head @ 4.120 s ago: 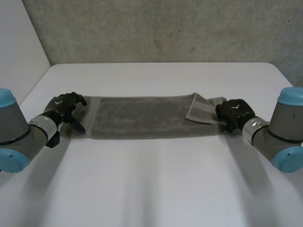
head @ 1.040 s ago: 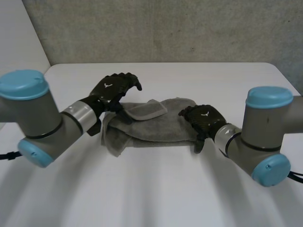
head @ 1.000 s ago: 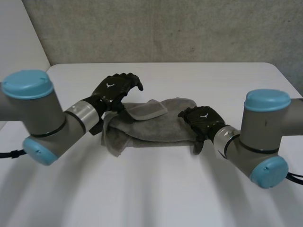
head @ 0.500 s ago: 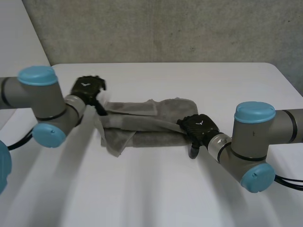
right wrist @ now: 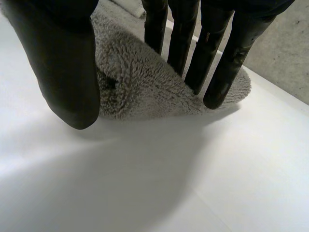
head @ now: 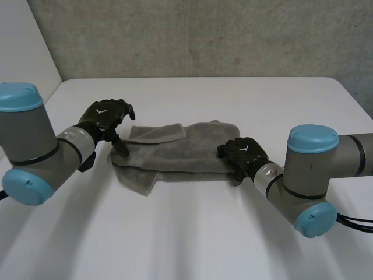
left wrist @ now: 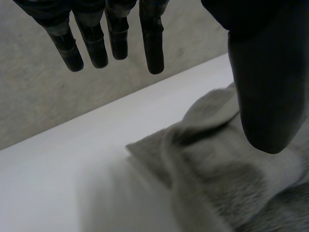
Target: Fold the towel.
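The grey towel (head: 180,153) lies bunched and folded over itself in the middle of the white table, with a loose flap hanging out at its left front. My left hand (head: 105,116) hovers open just off the towel's left end, fingers (left wrist: 152,38) straight and clear of the cloth (left wrist: 217,159). My right hand (head: 245,153) is at the towel's right folded end. In the right wrist view its fingers (right wrist: 181,34) press down on top of the fold (right wrist: 140,82) and the thumb (right wrist: 67,63) closes against its near side, pinching the cloth between them.
The white table (head: 192,233) stretches wide in front of the towel and to both sides. A grey wall (head: 204,35) rises behind the table's far edge. Both arms reach in low from the sides.
My left hand has drawn back to the left, away from the flap it laid over the towel. My right hand has closed its fingers and thumb on the right fold.
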You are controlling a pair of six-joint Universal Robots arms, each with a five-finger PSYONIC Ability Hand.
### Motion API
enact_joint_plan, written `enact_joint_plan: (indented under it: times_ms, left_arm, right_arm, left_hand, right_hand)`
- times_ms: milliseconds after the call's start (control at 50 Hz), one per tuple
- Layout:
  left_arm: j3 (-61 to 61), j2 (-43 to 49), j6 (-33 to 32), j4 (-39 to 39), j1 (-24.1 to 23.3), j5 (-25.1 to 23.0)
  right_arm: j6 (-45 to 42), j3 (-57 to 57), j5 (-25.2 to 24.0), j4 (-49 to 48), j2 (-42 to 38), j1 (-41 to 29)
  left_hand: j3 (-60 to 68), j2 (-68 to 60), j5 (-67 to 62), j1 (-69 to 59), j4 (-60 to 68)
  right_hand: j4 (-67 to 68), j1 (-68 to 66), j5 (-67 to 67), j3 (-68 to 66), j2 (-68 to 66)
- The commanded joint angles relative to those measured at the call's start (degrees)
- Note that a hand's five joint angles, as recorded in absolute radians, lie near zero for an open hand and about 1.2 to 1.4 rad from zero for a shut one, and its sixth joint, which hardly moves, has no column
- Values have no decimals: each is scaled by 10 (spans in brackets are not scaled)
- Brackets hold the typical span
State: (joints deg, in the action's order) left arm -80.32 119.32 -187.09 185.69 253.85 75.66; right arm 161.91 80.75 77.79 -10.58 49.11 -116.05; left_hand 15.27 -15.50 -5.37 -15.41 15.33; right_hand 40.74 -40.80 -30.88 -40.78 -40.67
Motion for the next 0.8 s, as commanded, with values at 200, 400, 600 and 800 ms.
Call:
enact_joint_plan:
  times_ms: [200, 400, 600, 800]
  left_arm:
    - [-128, -74, -23, 14, 13, -126]
    - [-124, -26, -164, 27, 15, -117]
    - [-74, 32, -193, 44, 14, -40]
    - [-20, 69, -190, 54, 11, -29]
  right_arm:
    - [7, -4, 1, -14, 2, -8]
    - [7, -3, 2, -13, 6, -9]
    - [6, -6, -3, -15, -2, -11]
    - [6, -16, -3, -26, -18, -12]
  left_hand:
    - [18, -16, -17, -17, 18]
    - [94, -92, -93, -93, 93]
    - [121, -119, -120, -120, 120]
    - [424, -421, -423, -422, 423]
  right_hand:
    - [25, -24, -23, -24, -25]
    - [23, -23, -22, -23, -24]
    - [25, -24, -23, -24, -25]
    - [237, -236, -235, -236, -237]
